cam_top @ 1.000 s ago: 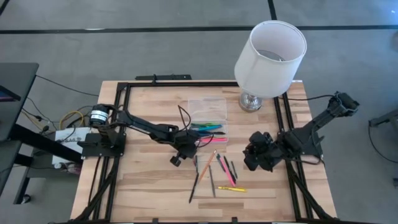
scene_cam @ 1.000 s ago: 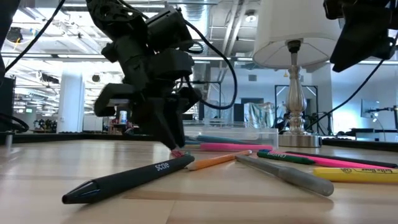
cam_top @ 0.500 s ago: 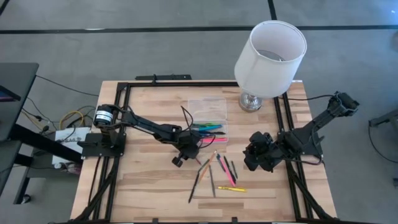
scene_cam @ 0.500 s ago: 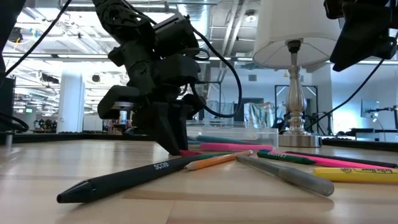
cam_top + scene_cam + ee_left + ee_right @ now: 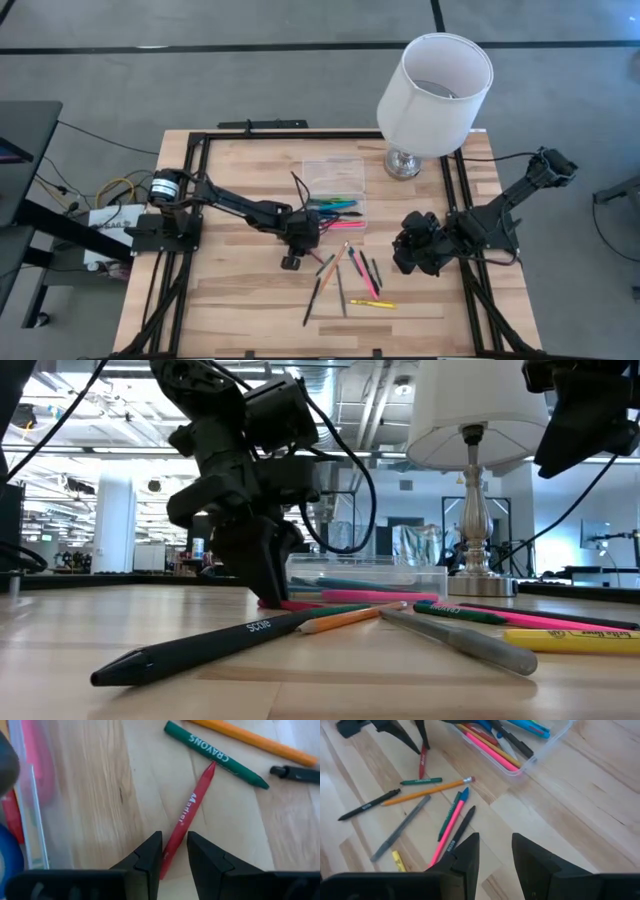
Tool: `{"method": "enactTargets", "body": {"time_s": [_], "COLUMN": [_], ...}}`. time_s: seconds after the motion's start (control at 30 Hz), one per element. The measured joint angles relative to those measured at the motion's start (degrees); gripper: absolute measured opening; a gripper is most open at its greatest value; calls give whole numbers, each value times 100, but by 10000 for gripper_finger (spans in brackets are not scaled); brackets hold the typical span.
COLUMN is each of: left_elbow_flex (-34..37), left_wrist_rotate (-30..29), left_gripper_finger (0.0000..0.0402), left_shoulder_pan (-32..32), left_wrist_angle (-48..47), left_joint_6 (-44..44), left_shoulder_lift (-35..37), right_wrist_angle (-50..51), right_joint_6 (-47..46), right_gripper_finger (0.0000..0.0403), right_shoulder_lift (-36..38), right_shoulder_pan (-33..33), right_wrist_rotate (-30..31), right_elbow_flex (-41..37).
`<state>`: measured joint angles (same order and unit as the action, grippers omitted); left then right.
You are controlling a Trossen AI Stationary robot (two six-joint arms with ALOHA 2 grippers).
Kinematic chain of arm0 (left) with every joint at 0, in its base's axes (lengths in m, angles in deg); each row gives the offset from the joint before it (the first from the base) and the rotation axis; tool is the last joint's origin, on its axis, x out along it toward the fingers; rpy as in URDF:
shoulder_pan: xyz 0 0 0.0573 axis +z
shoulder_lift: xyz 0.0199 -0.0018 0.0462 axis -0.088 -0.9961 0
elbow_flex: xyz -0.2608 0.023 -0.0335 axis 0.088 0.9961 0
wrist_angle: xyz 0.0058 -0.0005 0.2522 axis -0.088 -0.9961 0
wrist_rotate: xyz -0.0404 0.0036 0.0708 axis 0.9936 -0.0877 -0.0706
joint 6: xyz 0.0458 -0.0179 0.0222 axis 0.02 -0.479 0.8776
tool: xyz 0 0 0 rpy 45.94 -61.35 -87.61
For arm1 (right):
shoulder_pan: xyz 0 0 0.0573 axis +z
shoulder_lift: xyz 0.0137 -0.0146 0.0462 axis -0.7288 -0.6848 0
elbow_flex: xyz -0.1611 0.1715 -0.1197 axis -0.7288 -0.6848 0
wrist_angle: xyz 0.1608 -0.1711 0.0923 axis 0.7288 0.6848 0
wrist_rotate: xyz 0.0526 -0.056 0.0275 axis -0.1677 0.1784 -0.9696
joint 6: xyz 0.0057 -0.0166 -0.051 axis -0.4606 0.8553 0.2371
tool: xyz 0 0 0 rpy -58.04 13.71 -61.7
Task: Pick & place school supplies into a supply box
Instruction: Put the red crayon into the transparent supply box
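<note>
From above, the left gripper [image 5: 300, 243] is seen beside the clear supply box [image 5: 334, 186]; the right gripper [image 5: 408, 252] is parked, fingers apart. In the left wrist view, a red Marvist crayon [image 5: 186, 819] is straddled by parted fingers [image 5: 150, 851], touching a green crayon [image 5: 216, 754].

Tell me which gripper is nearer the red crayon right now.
Left. The left gripper straddles the red crayon on the table, jaws either side of its end. The right gripper waits well off, beyond the other loose pens.
</note>
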<state>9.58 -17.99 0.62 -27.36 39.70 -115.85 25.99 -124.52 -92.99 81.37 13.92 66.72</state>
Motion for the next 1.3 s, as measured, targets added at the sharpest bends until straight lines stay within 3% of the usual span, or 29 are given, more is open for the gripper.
{"method": "enactTargets", "body": {"time_s": [0.17, 0.5, 0.8, 1.3], "left_elbow_flex": [0, 0, 2, 70], "left_wrist_rotate": [-182, -346, -427, -590], "left_gripper_finger": [80, 12, 24, 14], "left_shoulder_pan": [-148, -308, -320, 2], "left_wrist_angle": [-20, -88, -158, -549], "left_joint_6": [-330, -360, -436, -433], "left_shoulder_lift": [5, 15, 79, 1096], "right_wrist_angle": [150, 226, 227, 272], "right_joint_6": [2, 3, 1, 3], "right_gripper_finger": [108, 108, 108, 108], "right_shoulder_lift": [0, 0, 0, 0], "right_shoulder_pan": [0, 0, 0, -22], "right_wrist_rotate": [2, 3, 2, 100], "right_elbow_flex": [0, 0, 0, 0]}}
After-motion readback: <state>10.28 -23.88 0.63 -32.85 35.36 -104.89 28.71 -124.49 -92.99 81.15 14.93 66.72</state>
